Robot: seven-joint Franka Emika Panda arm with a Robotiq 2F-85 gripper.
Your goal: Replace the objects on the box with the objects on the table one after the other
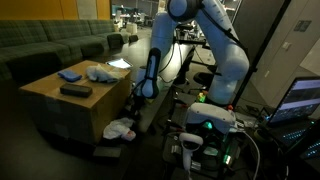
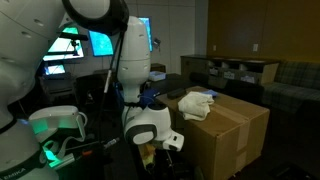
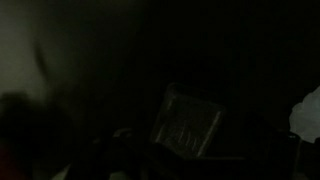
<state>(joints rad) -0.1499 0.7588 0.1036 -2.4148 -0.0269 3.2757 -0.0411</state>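
A cardboard box [image 1: 60, 105] stands in both exterior views [image 2: 235, 125]. On it lie a blue cloth [image 1: 70, 75], a white cloth [image 1: 100, 72] [image 2: 197, 105] and a flat black object [image 1: 75, 90]. A white crumpled object [image 1: 120, 129] and a dark flat object [image 1: 104, 152] lie low beside the box. My gripper [image 1: 138, 103] hangs down at the box's near side, just above the white object. It is too dark to tell whether the fingers are open. The wrist view is almost black, with only a faint rectangular object [image 3: 186, 126] and a white patch [image 3: 309, 115].
A green sofa [image 1: 50, 45] stands behind the box. The robot base with green lights [image 1: 210, 125] and cables sits close to the box. A laptop [image 1: 300, 100] is at the right. Monitors [image 2: 100, 45] glow behind the arm.
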